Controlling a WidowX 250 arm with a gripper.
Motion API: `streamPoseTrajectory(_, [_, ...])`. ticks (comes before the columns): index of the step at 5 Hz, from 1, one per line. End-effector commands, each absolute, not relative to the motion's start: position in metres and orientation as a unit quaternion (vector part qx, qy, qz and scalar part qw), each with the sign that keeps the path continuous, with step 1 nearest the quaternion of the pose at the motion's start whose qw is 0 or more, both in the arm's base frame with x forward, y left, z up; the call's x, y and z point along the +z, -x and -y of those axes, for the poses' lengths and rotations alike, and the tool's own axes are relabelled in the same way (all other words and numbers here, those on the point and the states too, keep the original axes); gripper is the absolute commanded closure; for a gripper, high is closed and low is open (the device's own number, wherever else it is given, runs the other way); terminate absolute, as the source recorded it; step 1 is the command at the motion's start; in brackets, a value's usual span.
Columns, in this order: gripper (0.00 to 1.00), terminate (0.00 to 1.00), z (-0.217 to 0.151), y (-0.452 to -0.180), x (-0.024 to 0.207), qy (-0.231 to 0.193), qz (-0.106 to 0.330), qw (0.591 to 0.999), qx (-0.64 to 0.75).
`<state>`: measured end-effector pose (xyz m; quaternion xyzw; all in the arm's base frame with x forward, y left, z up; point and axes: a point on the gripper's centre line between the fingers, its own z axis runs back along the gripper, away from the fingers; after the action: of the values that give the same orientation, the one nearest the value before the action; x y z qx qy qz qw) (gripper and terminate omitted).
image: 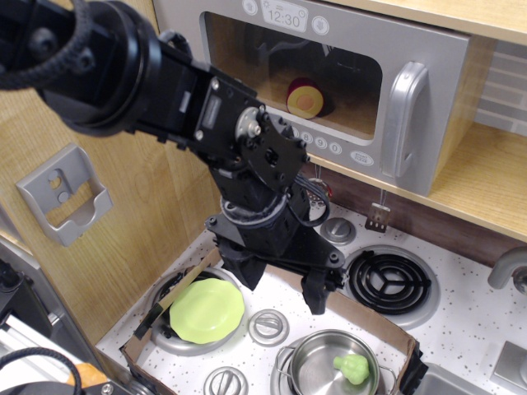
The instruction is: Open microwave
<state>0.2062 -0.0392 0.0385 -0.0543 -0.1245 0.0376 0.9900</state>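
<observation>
Arm [165,90] fills the upper left of my view, black and bulky, reaching in from the left and bending down over the stove. It hides part of the microwave's left end.

Microwave [428,66] sits up high at the far right, on a wooden shelf above the stove. Door looks shut, flush with the body. Clock [284,16] reads 12:30. Through the window I see a round red and yellow object [306,99] inside. Handle [406,119] is the chunky vertical bar on the door's right side, so I judge the door hinges left and wants a pull from there.

Stove [486,329] below: coil burner [389,282] at right, steel pot [329,362] near centre with a green piece [352,368] in it, green plate [206,310] at near left. Grey holder [64,193] on the left wall.

Gripper [284,288] hangs low over the stove, fingers pointing down, spread fairly wide, holding nothing. It is well below and left of the handle. Opening not yet begun, by my read; next move needs a lift and a swing right.
</observation>
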Motion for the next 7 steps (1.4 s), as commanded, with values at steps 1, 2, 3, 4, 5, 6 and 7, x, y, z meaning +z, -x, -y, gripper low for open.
streamPoseTrajectory(1, [0.00,0.00,0.039,-0.206,0.039,0.054,0.125,0.990,0.038])
streamPoseTrajectory(2, [0.00,0.00,0.040,-0.217,0.055,0.045,0.149,0.987,0.035])
streamPoseTrajectory(3, [0.00,0.00,0.041,-0.233,0.075,0.015,0.161,0.986,0.042])
streamPoseTrajectory(4, [0.00,0.00,0.043,-0.256,0.097,-0.003,0.167,0.985,0.047])
streamPoseTrajectory(5, [0.00,0.00,0.045,-0.280,0.115,-0.021,0.181,0.983,0.022])
streamPoseTrajectory(6, [0.00,0.00,0.043,-0.307,0.124,-0.014,0.191,0.981,-0.013])
streamPoseTrajectory(7, [0.00,0.00,0.046,-0.321,0.128,-0.001,0.192,0.981,-0.028])
